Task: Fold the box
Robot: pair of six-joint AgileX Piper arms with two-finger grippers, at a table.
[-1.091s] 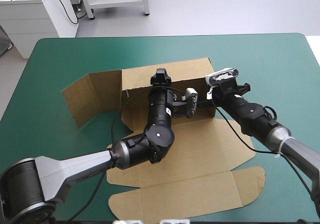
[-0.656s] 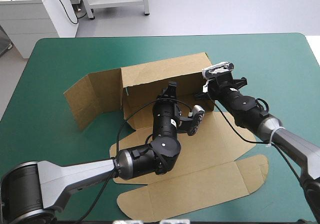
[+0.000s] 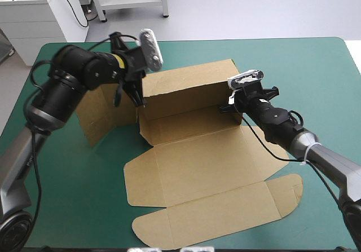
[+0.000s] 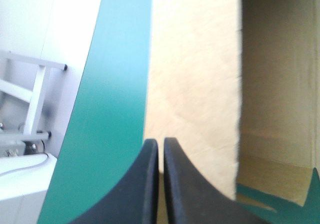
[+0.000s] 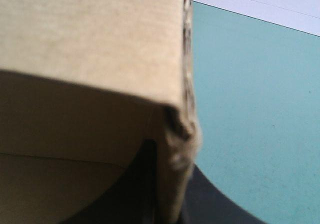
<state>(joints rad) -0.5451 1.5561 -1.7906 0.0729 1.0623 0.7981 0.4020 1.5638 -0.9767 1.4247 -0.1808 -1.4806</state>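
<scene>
Teal-green cover (image 3: 316, 77) — brown box (image 3: 197, 167) upon it

A table (image 3: 316, 66) with a teal-green cover and rounded far corners filled most of the high view. Beyond its far edge, toward 12 o'clock, lay a pale grey floor (image 3: 254, 9), evenly lit and free of hard shadows. At 11 o'clock stood a white cabinet (image 3: 39, 21), with a black cable (image 3: 73, 9) trailing down its side. Nearer 12 o'clock rose the grey metal legs and crossbar of a frame (image 3: 132, 2). The left wrist view showed a white railed stand (image 4: 35, 98) on pale floor past the table's edge.
</scene>
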